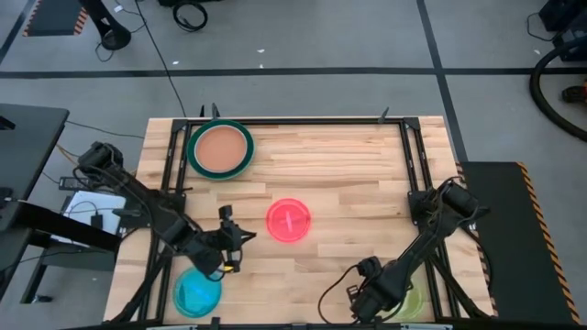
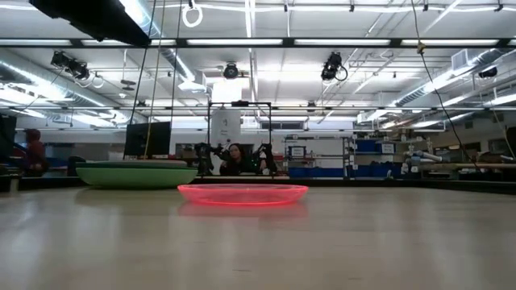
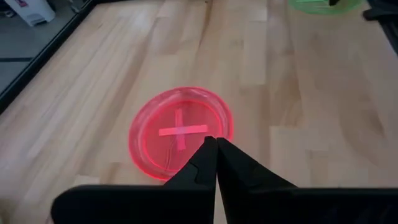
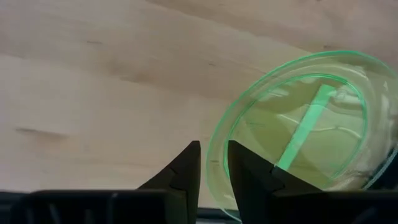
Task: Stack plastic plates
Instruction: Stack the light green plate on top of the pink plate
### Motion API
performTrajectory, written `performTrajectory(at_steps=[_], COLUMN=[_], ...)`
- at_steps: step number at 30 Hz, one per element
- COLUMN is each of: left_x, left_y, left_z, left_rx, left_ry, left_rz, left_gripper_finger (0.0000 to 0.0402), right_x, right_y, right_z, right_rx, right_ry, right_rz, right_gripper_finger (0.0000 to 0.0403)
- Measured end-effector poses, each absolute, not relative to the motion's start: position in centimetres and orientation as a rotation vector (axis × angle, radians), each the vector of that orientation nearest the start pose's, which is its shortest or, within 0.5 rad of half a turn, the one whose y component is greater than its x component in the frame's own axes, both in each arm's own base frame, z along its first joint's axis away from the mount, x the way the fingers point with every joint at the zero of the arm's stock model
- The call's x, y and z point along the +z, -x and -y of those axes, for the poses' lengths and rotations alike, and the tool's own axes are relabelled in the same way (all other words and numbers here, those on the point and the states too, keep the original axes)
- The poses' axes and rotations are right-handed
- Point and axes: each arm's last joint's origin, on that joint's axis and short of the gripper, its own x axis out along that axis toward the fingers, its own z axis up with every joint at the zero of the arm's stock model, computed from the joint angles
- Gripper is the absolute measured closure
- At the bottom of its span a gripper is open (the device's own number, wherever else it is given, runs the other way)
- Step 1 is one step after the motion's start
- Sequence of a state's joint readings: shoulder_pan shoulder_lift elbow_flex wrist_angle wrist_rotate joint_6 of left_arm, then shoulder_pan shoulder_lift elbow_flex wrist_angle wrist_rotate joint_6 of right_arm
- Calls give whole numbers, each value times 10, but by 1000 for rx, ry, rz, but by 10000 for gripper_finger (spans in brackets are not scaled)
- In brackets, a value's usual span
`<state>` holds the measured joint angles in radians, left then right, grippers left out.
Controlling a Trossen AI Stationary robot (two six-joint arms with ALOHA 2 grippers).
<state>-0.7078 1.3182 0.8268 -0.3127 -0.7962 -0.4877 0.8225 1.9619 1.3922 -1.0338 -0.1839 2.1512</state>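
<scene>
My left gripper (image 3: pixel 216 144), fingers together, is aiming at the red plate (image 3: pixel 180 132); my right gripper (image 4: pixel 212 151), fingers slightly apart, is straddling the lime plate (image 4: pixel 311 124) rim for lifting.

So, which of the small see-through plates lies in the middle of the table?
The red plate. It lies alone mid-table, ahead of the shut left tool. The cyan plate and the lime plate lie at the near edge, at opposite corners.

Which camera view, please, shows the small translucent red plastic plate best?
The left wrist view: the small translucent red plastic plate sits near the middle of it, cross mark clear. The high view shows it small at mid-table; the low view edge-on; the right wrist view not at all.
</scene>
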Motion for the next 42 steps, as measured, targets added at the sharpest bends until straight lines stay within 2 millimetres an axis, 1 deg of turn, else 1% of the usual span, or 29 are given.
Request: performTrajectory(at_steps=[5,7,11,15,19,22,24,28,31,32,34,35,37,39,42], left_x=[232,232,232,232,232,232,232,233,232,230,225,224,224,234,263], left_y=[-216,-217,-216,-213,-206,-199,-193,-178,-166,-162,-153,-148,-137,-126,-110], left_z=[146,145,146,152,162,170,177,196,215,221,235,242,254,269,294], left_rx=[199,196,181,119,78,48,23,-49,-136,-168,-221,-246,-300,-372,-484], left_ry=[-109,-124,-132,-121,-107,-83,-58,2,1,-13,-9,18,116,224,281], left_rz=[-573,-576,-581,-596,-594,-590,-587,-568,-542,-538,-530,-529,-534,-531,-469], left_gripper_finger=[386,386,386,386,386,386,386,386,386,386,386,386,386,386,385], right_x=[155,153,149,143,132,131,132,131,131,132,137,142,159,179,204], right_y=[-241,-241,-239,-242,-244,-244,-242,-238,-238,-239,-238,-241,-250,-262,-291], right_z=[-269,-269,-267,-266,-269,-268,-269,-273,-273,-273,-271,-269,-266,-257,-243], right_rx=[-1121,-1147,-1224,-1240,-1257,-1283,-1311,-1320,-1301,-1286,-1263,-1245,-1174,-1093,-868], right_ry=[-1048,-1060,-1093,-1129,-1135,-1145,-1159,-1164,-1154,-1148,-1080,-1053,-1001,-889,-707], right_rz=[-1524,-1523,-1486,-1473,-1506,-1511,-1478,-1448,-1424,-1422,-1425,-1417,-1423,-1413,-1359], right_gripper_finger=[306,304,304,304,304,305,309,331,359,372,392,395,392,393,397])
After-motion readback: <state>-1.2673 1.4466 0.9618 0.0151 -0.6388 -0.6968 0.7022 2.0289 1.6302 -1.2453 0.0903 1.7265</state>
